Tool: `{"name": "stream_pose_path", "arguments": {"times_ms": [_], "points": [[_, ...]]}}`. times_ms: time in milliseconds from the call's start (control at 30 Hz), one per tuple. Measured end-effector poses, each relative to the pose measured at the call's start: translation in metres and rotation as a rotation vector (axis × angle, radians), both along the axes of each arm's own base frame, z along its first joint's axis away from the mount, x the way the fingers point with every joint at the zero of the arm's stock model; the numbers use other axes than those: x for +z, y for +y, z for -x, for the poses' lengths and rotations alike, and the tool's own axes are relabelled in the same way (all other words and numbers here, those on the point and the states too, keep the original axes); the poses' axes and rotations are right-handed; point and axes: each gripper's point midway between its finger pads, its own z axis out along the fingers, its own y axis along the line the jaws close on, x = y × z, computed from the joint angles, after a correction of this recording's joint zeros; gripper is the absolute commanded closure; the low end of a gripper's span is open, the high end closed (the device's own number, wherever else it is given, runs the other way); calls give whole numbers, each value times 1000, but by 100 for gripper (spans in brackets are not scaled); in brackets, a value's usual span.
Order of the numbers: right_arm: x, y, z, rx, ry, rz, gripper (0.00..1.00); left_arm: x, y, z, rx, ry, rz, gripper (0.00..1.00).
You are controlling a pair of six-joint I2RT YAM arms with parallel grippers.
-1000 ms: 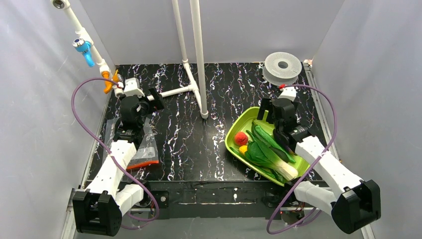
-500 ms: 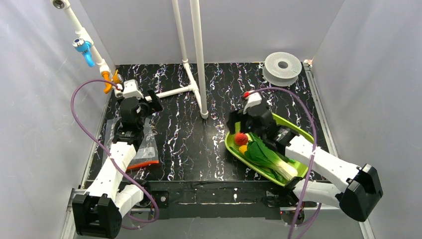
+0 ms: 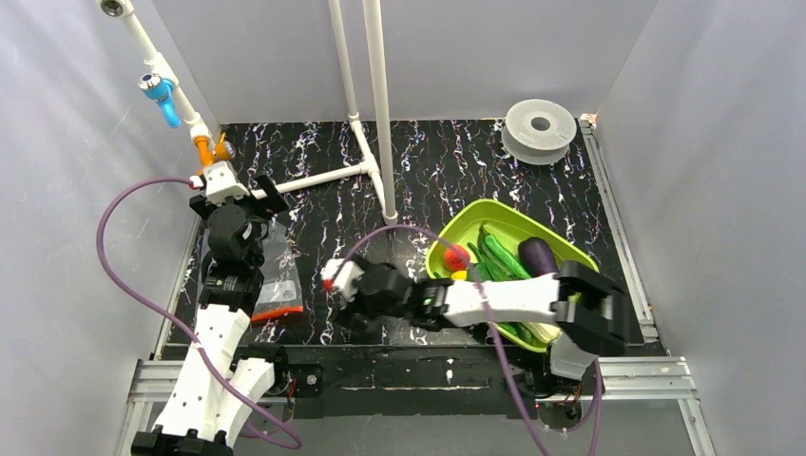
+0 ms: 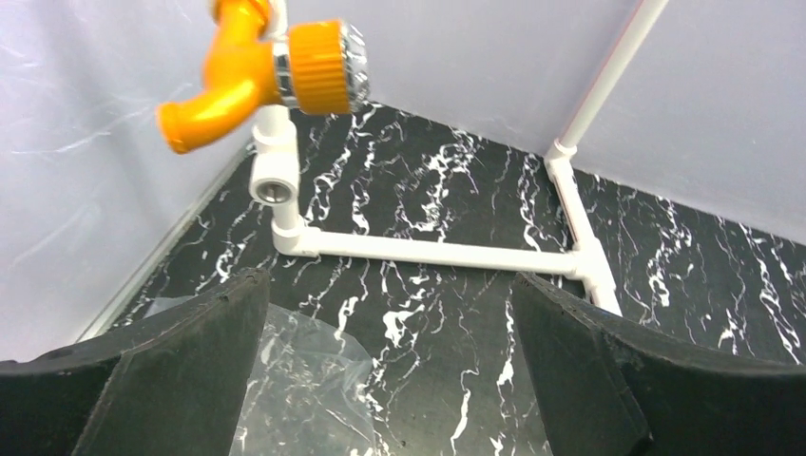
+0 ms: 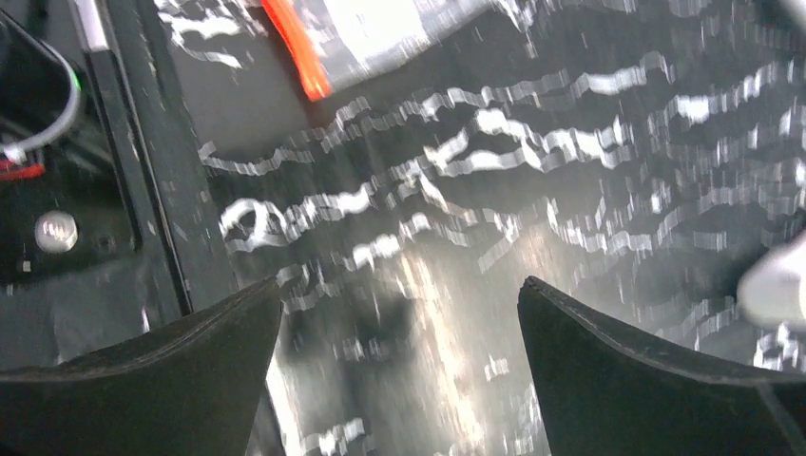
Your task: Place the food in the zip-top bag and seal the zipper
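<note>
Seen from above, my left gripper [image 3: 238,199] hangs above the far end of the zip-top bag [image 3: 276,271], jaws spread wide, nothing in them. The bag lies flat on the black marbled table [image 3: 428,161] beside my left arm, its zipper [image 3: 278,312] along the near edge. My right gripper [image 3: 348,300] reaches low across the table between bag and lime-green tray [image 3: 475,217], also wide and empty. In the tray lie the tomato [image 3: 458,258], yellow piece [image 3: 461,275], eggplant [image 3: 537,255] and long green vegetables [image 3: 504,255].

At my left wrist, my fingers [image 4: 181,380] stand far apart. A clear bag corner shows between them, with a white pipe [image 4: 428,253] beyond and an orange tap [image 4: 257,71] above.

My right wrist's view is blurred. The fingers are wide over bare marble, and one zipper end shows at the top.
</note>
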Motion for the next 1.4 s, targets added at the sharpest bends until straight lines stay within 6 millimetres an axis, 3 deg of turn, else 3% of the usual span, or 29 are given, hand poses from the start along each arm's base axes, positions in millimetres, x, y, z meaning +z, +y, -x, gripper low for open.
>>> {"name": "stream_pose_path", "arguments": {"times_ms": [100,200,367,567,667,800,933,1000,1133,1233,1300,1400], "points": [[-1,51,15,74,-114,6,0,8,7,8,35,-27,-8,1],[-5,87,25,116,-203,5,0,13,13,15,63,-45,-20,0],[-22,120,21,141,-279,30,0,12,17,18,83,-38,-34,0],[-44,141,2,119,-355,69,0,12,18,18,86,-36,-38,0],[-55,156,-10,80,-395,91,10,12,18,18,86,-35,-38,1],[-68,157,-15,71,-415,130,31,10,18,17,85,-28,-39,0],[-66,158,-15,67,-421,119,72,7,17,15,84,-17,-41,1],[-68,156,-15,64,-418,106,99,6,17,14,82,-12,-41,0],[-82,144,-14,62,-376,117,99,-4,13,9,66,22,-37,0],[-85,128,-14,45,-293,112,99,-23,1,12,24,104,-17,1],[-78,109,-14,20,-203,97,99,-31,-11,21,-30,171,26,0],[-49,81,-19,-52,-59,32,99,-22,-28,47,-98,227,144,1]]}}
